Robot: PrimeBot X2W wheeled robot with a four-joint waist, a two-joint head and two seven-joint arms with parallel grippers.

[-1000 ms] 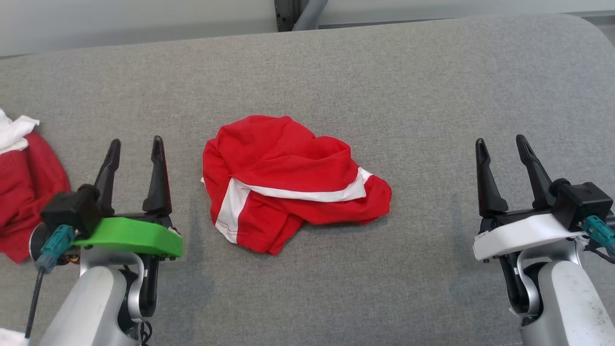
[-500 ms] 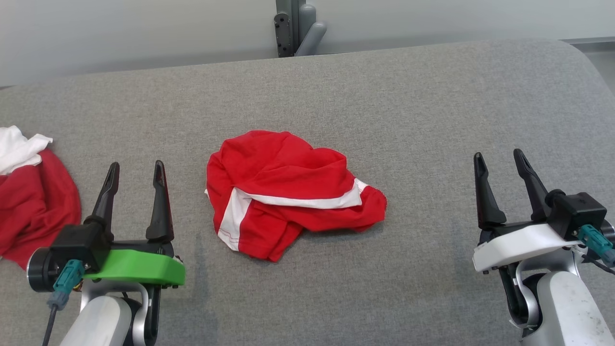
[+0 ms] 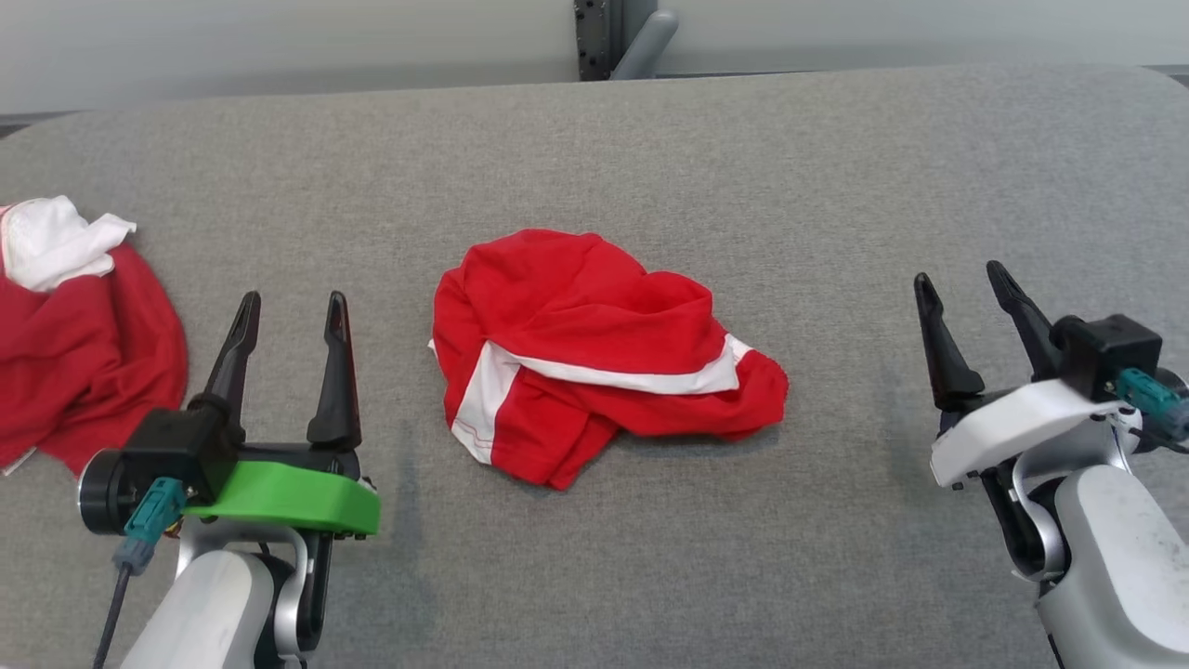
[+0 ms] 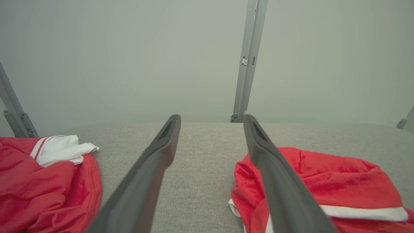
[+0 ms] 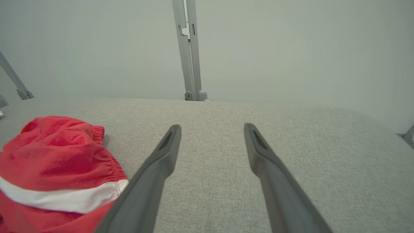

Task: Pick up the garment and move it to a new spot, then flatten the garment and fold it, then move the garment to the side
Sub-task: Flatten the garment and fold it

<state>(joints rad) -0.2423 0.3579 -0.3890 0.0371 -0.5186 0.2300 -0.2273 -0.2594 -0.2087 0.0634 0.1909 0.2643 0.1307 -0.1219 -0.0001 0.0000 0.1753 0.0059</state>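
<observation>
A crumpled red garment (image 3: 594, 348) with a white stripe lies in the middle of the grey padded surface (image 3: 836, 186). It also lies at the lower right of the left wrist view, garment (image 4: 339, 181), and at the lower left of the right wrist view, garment (image 5: 51, 161). My left gripper (image 3: 293, 307) stands open to the left of it, apart from the cloth, with nothing between its fingers. Far to the right my right gripper (image 3: 961, 283) is open too and holds nothing.
A second red cloth heap (image 3: 84, 344) with a white piece (image 3: 56, 242) on top lies at the left edge, close to my left arm. A grey post (image 3: 604, 37) rises behind the far edge, in front of a pale wall.
The whole head picture has shifted, so the camera moved. Both grippers stay open and the garment keeps its shape and place on the surface.
</observation>
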